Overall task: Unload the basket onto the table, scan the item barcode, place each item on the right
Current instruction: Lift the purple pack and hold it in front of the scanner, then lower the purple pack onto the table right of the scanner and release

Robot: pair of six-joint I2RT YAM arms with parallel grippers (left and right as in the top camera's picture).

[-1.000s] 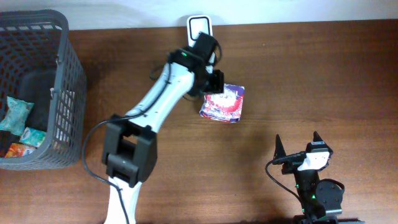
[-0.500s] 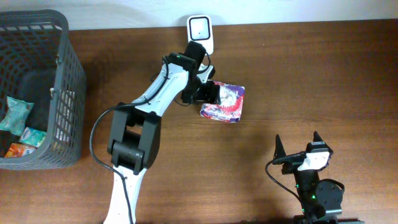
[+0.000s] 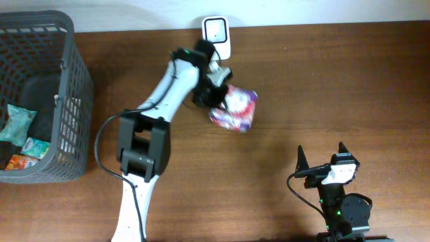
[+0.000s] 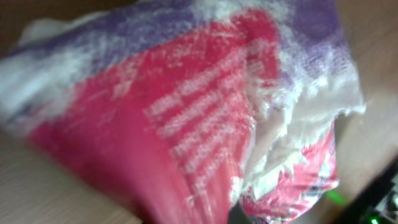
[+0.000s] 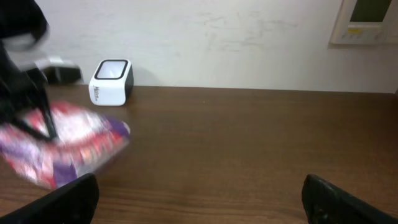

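The item is a crinkly red, purple and white snack packet [image 3: 235, 109], just in front of the white barcode scanner [image 3: 216, 30] at the table's back edge. My left gripper [image 3: 215, 95] is shut on the packet's left end. In the left wrist view the packet [image 4: 205, 118] fills the frame, blurred, and hides the jaws. The right wrist view shows the packet [image 5: 62, 146] low on the left with the scanner [image 5: 112, 81] behind it. My right gripper [image 3: 321, 153] rests open near the front right, nothing between its fingers [image 5: 68, 199].
A dark grey mesh basket [image 3: 75, 87] stands at the left edge with several snack packets [image 3: 17, 122] inside. A pale wall runs behind the table. Bare wood lies between the packet and the right gripper.
The left gripper came down from beside the scanner onto the packet's left end and shut on it. The packet has shifted left and turned. The right arm has not moved.
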